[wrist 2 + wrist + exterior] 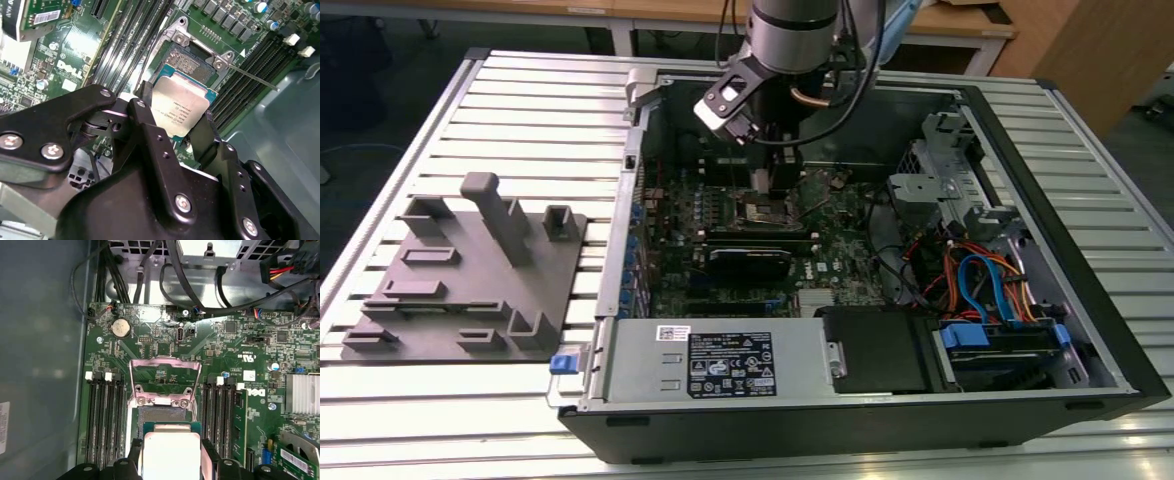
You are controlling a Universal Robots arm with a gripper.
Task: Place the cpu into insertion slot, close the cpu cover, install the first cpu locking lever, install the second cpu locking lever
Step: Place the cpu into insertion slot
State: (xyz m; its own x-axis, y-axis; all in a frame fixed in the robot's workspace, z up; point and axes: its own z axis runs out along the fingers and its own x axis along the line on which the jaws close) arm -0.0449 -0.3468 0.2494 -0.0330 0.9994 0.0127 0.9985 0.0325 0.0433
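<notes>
In the second wrist view we see the end effector [176, 116] pinching the cpu [181, 107], maybe just above the slot [192, 62].

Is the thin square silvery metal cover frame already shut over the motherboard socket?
No, in the first wrist view the cover frame stands swung open, with the dark socket exposed.

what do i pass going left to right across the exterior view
grey fixture plate → insertion slot → blue and orange cables → black case wall. The gripper, shut on the cpu, hangs over the slot, so it is left out of the order.
</notes>
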